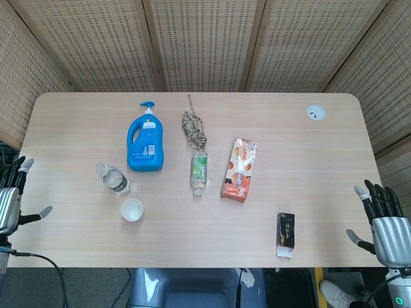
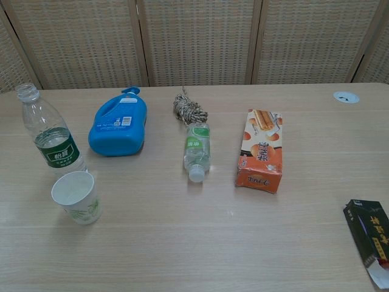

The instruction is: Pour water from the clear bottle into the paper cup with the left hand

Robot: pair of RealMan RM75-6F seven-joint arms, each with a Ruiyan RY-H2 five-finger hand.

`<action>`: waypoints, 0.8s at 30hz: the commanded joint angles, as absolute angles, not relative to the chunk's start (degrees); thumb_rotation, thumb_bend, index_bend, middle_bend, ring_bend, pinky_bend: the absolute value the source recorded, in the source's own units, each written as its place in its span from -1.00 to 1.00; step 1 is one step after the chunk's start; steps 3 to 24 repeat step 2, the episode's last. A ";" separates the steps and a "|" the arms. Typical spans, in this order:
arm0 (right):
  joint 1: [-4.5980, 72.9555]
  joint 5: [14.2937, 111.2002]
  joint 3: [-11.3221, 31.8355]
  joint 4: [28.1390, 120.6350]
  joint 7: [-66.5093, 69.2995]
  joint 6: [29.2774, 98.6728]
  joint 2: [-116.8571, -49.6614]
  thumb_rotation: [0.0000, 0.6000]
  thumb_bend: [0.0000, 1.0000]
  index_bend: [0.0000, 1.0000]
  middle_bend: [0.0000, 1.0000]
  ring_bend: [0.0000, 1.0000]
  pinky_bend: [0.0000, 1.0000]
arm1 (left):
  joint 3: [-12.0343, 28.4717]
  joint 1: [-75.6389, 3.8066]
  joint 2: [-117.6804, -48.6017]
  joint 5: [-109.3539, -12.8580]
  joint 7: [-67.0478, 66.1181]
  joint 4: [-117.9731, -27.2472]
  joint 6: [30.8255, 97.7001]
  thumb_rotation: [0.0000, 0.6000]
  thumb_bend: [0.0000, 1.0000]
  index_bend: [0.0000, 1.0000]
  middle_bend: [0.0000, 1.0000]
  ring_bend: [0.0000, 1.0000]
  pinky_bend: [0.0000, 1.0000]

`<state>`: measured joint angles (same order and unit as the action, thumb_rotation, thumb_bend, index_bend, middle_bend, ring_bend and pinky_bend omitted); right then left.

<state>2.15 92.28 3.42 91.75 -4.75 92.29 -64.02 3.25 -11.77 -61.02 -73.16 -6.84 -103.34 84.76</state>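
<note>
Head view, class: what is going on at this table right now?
Nothing is being handled. The uncapped clear plastic bottle stands upright just behind the white paper cup. The left hand hangs open off the table's left edge; the right hand is open off the right edge, so nothing is being poured.
</note>
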 commanded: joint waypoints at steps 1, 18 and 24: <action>2.08 92.11 3.53 91.71 -5.19 92.40 -64.26 1.00 -1.00 -0.86 -1.00 -1.00 -1.00 | 3.55 -11.71 -61.02 -72.31 -6.54 -103.09 83.84 1.00 -0.73 -1.00 -1.00 -1.00 -1.00; 2.07 92.09 3.56 91.75 -5.30 92.43 -64.30 1.00 -1.00 -0.86 -1.00 -1.00 -1.00 | 3.64 -11.76 -61.00 -72.24 -6.46 -102.91 83.48 1.00 -0.73 -1.00 -1.00 -1.00 -1.00; 2.07 92.09 3.56 91.75 -5.30 92.43 -64.30 1.00 -1.00 -0.86 -1.00 -1.00 -1.00 | 3.64 -11.76 -61.00 -72.24 -6.46 -102.91 83.48 1.00 -0.73 -1.00 -1.00 -1.00 -1.00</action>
